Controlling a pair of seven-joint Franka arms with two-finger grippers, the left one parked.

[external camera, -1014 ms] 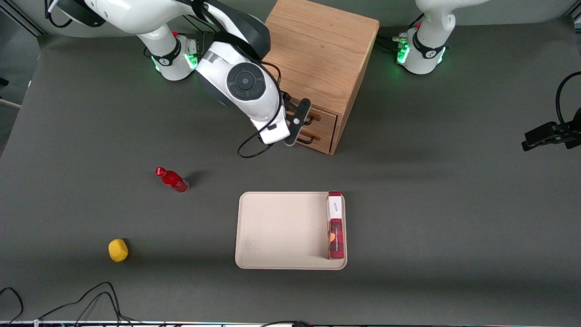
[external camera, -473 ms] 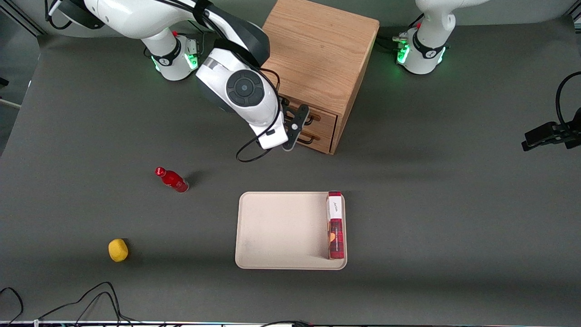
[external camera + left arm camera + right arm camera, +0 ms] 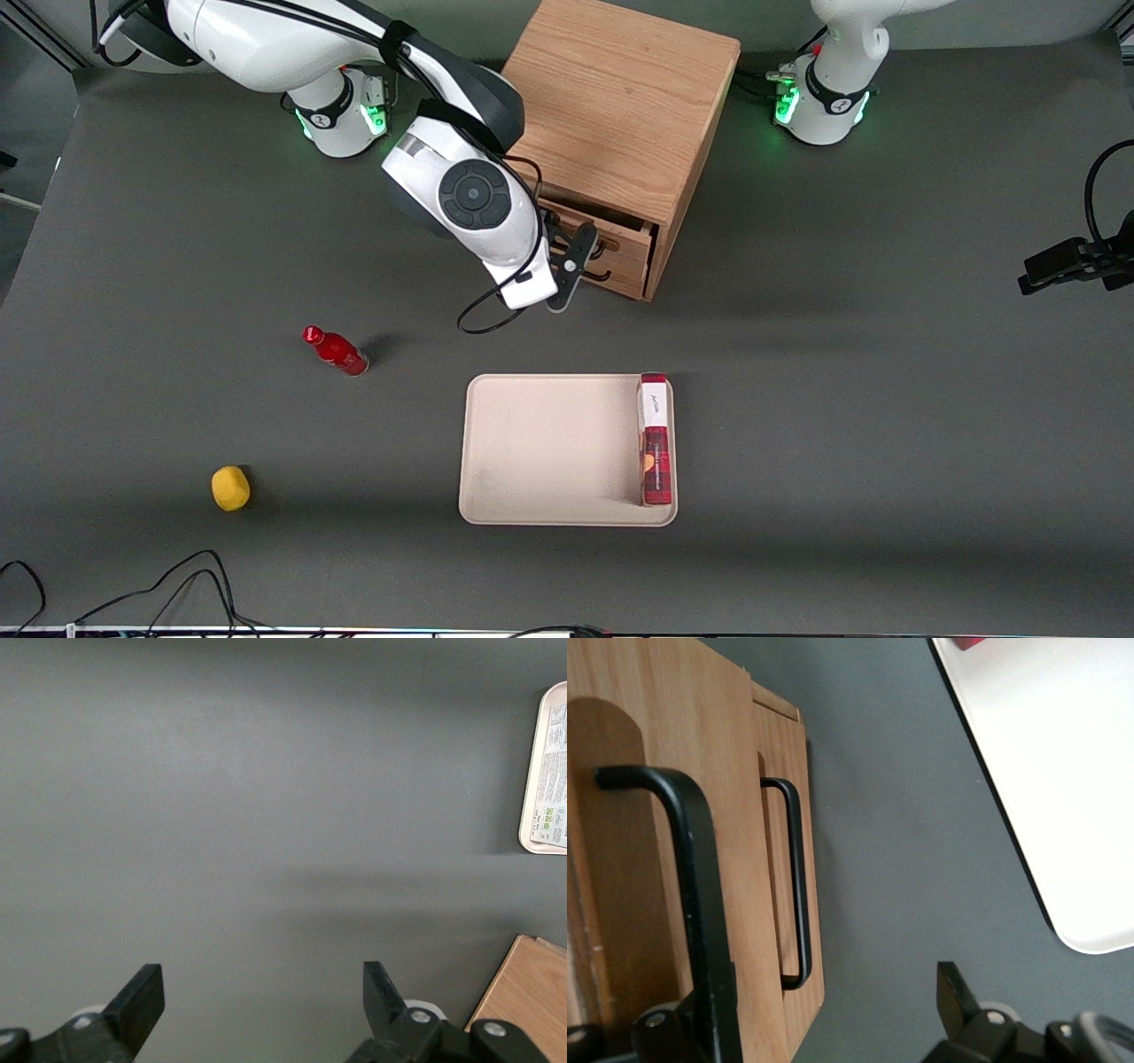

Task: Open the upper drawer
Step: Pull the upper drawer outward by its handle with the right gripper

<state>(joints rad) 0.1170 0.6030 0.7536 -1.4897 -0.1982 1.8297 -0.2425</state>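
Observation:
The oak cabinet [image 3: 620, 106] has two drawers facing the front camera. The upper drawer [image 3: 625, 241] is pulled out a little, and a dark gap shows under the cabinet top. My right gripper [image 3: 574, 255] is in front of it, at its black wire handle [image 3: 602, 248]. In the right wrist view the upper drawer front [image 3: 620, 859] stands proud of the lower drawer front [image 3: 780, 859]. The gripper [image 3: 806, 1010] is open, and its fingers [image 3: 957, 992] stand wide apart with the upper handle [image 3: 700, 886] between them. The lower handle [image 3: 799, 886] is free.
A beige tray [image 3: 549, 443] lies nearer the front camera than the cabinet, with a red box [image 3: 656, 439] on its edge. A red bottle [image 3: 335, 351] and a yellow object [image 3: 230, 487] lie toward the working arm's end. Cables [image 3: 177, 576] trail along the table's near edge.
The right arm has drawn back toward the front camera with the handle between its fingers. The upper drawer has slid out a little.

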